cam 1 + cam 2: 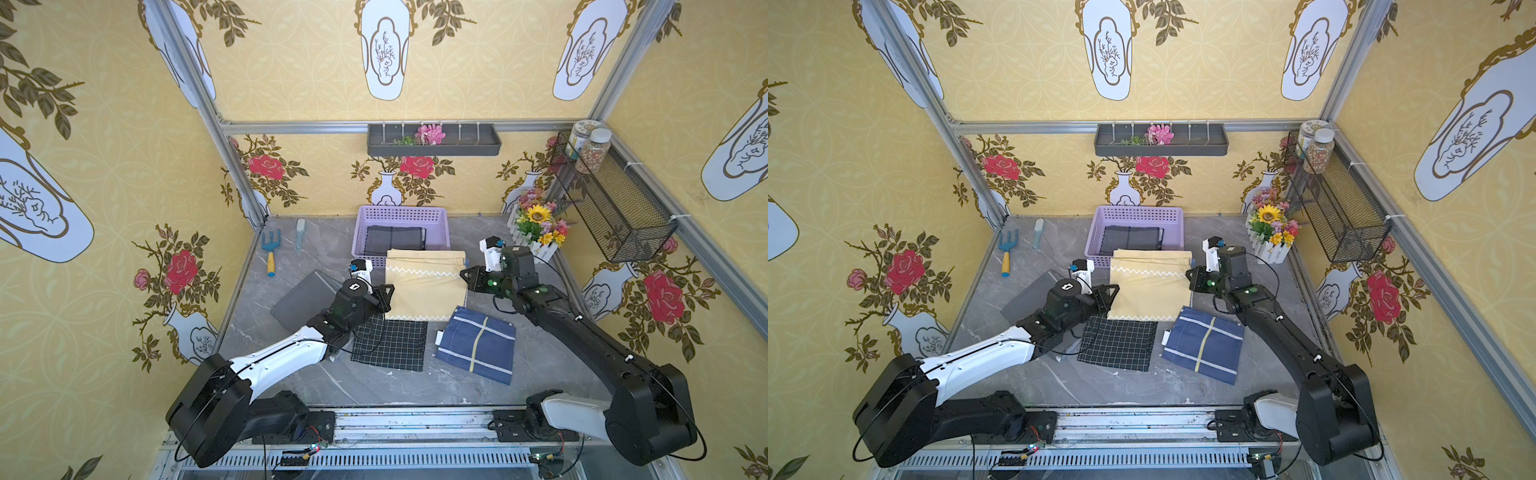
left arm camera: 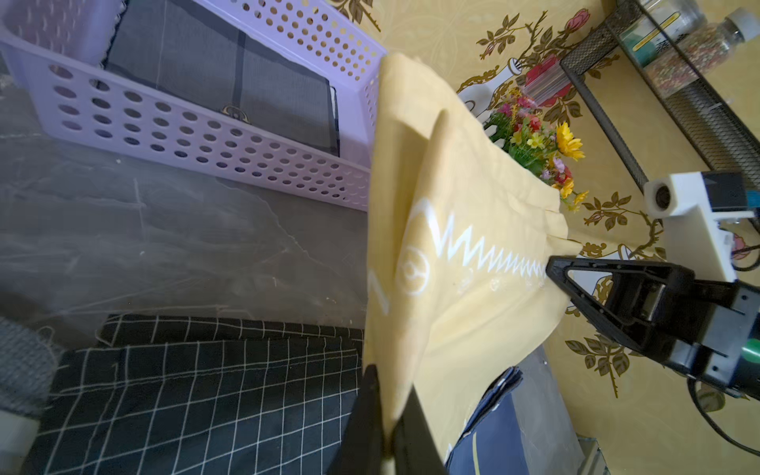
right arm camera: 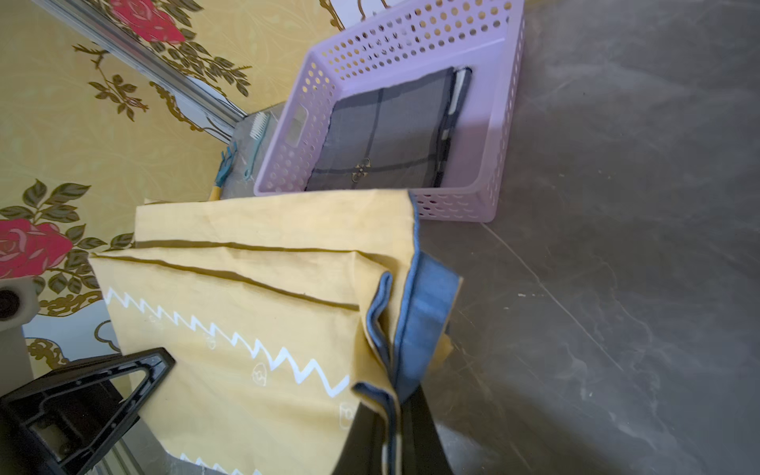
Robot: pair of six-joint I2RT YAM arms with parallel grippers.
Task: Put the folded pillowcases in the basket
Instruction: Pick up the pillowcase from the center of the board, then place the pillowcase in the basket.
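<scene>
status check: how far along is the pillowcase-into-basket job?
Done: one grey checked pillowcase lies in the basket. In hand: the yellow pillowcase is up off the table, left gripper and right gripper shut on opposite edges, its far edge at the basket's near wall. Left: carry it over the wall and release. The black grid cloth, navy striped cloth and plain grey cloth lie on the table.

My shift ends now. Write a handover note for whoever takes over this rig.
Grippers: left gripper shut on the yellow pillowcase; right gripper shut on its opposite edge.
It hangs lifted between them, far edge over the basket near rim.
Done: grey pillowcase lies in the basket.
To do: carry the yellow one in, release.
On the table: checked cloth, navy cloth, grey cloth.
</scene>
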